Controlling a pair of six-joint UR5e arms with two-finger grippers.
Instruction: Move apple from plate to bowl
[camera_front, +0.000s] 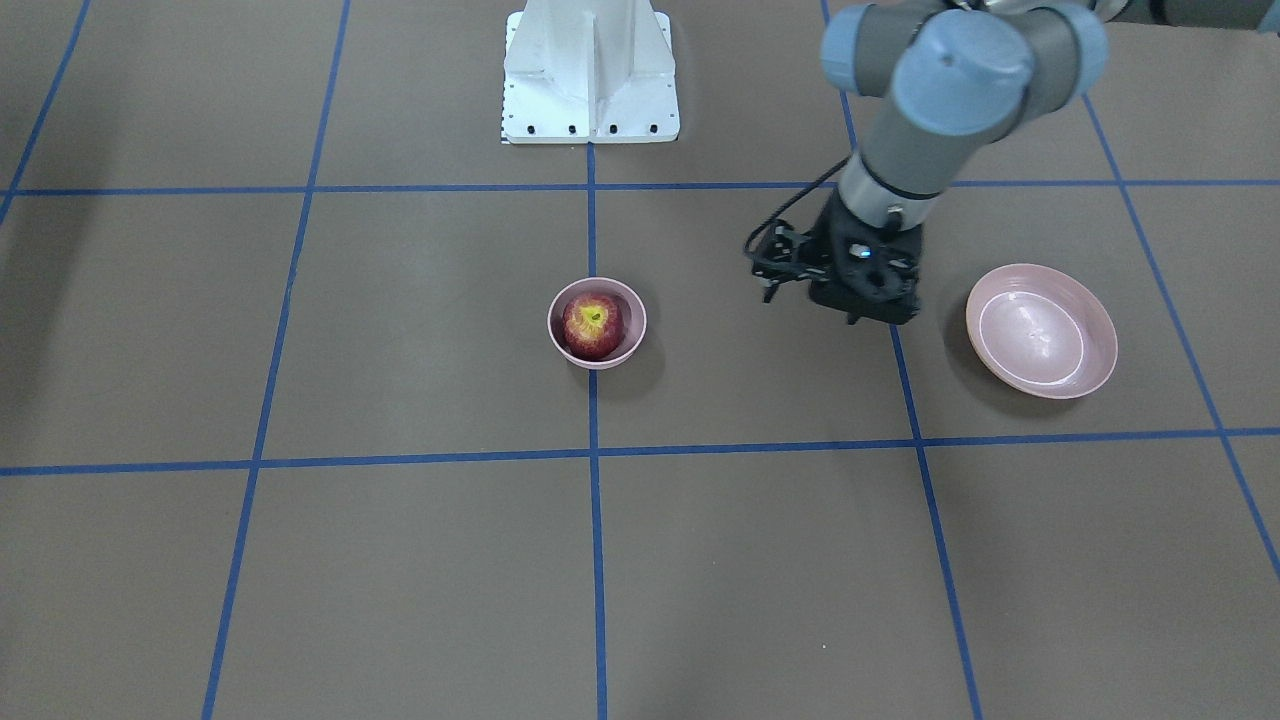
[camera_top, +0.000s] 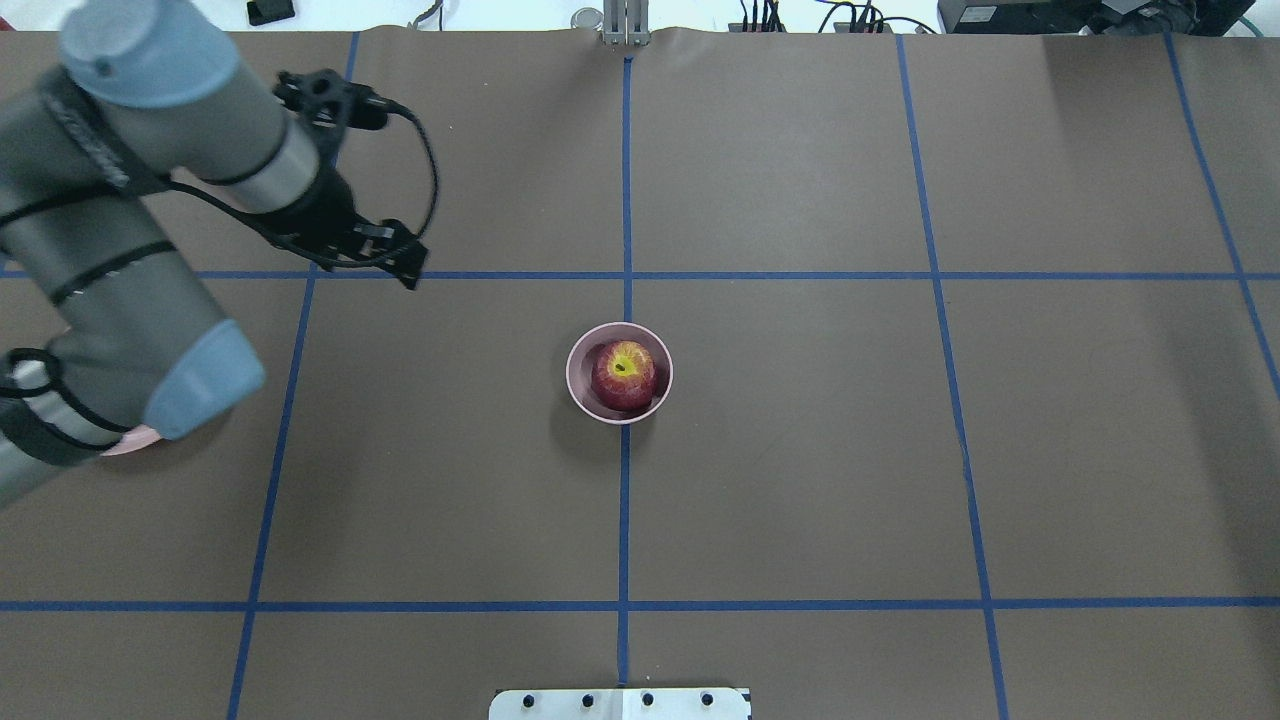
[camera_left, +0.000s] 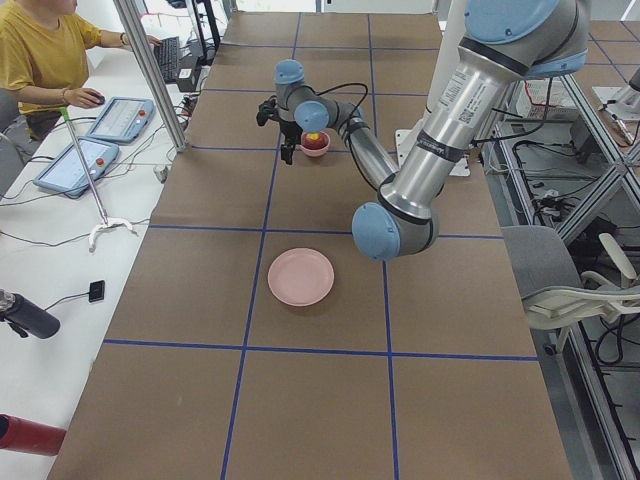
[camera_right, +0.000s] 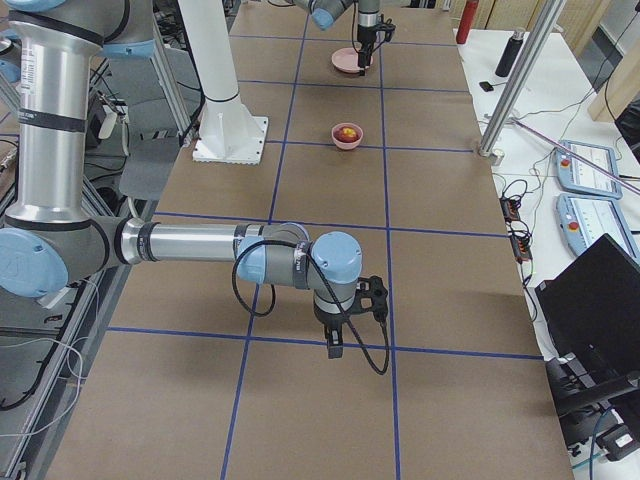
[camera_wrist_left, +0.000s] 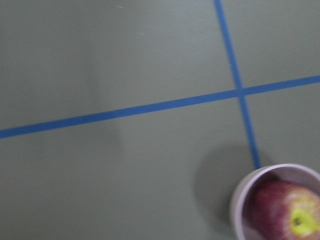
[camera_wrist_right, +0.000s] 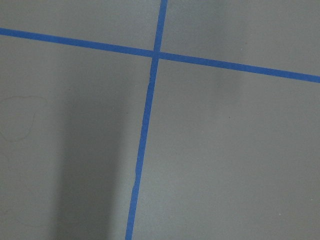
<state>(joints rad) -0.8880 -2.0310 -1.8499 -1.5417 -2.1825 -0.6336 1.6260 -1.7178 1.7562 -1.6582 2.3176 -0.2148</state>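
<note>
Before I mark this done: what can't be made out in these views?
left gripper: jaw opening hidden by its own wrist, front-facing view.
right gripper: seen only in exterior right; jaw state unclear.
plate: overhead, mostly behind the left arm.
bowl: left wrist view, blurred, cut by the edge.
apple: underside hidden by bowl wall.

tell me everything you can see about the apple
The apple is small and round, dark red with faint lighter streaks and a yellow patch around its stem hollow, which faces up. Its skin looks smooth and whole. It sits upright inside the bowl, nearly filling it, with its top about level with the rim. The bowl stands on a blue tape line near the table's middle. Only the bowl touches the apple; no end effector is at it.
</note>
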